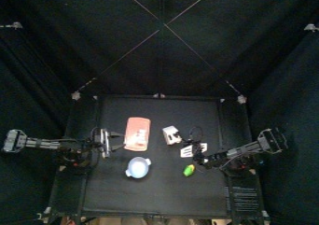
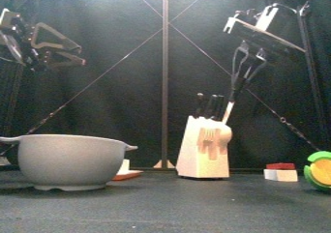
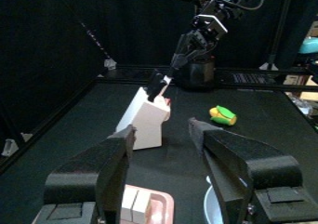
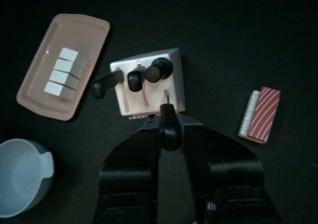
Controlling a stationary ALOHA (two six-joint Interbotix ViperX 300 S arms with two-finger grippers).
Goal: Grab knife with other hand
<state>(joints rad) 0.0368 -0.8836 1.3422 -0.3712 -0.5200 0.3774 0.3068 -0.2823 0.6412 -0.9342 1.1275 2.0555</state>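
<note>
Two grippers: the right gripper is clamped narrow on the knife; the left gripper hangs wide apart at the left side, well away from it.
Knife: small slim whitish toy knife, held by its upper end, blade-down, partly inside the pale wooden knife block.
Weight: probably very light, a toy piece.
Stiffness: looks rigid, unlikely to bend in a pinch.
Surface: smooth and thin, so it may swivel or slip between pads.
Where to hold: the bare whitish length, across its flat faces, just below the right gripper's hold.
Risk: little bare length shows, and the block crowds the approach above the black tabletop.
</note>
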